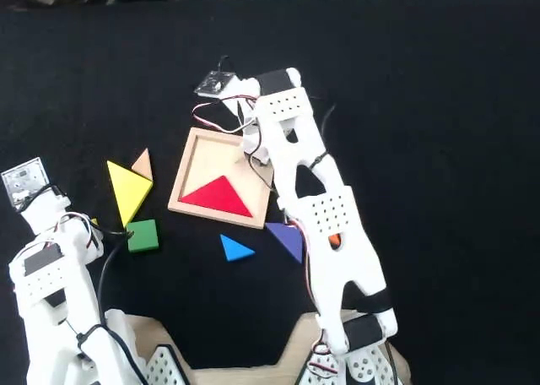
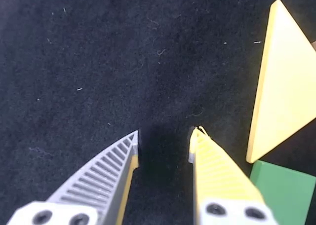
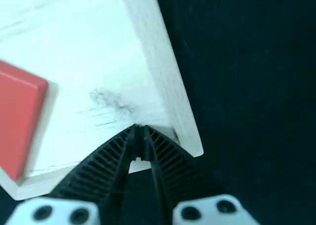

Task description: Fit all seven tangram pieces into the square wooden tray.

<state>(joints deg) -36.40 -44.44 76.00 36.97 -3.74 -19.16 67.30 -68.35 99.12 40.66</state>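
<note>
One red triangle [image 1: 218, 197] lay in the wooden tray [image 1: 211, 159], where the right gripper [image 3: 140, 130] was clenched empty at a corner. Outside, the yellow triangle [image 1: 127, 191], likely light, stiff and slick, best pinched across its edges, sat near the left gripper [image 2: 166, 133], jaws parted.

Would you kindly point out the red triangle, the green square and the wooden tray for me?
red triangle [image 1: 217, 196], high view, middle of its top face.
green square [image 1: 143, 235], high view, centre of its top face.
wooden tray [image 1: 215, 155], high view, bare floor above the triangle.
</note>
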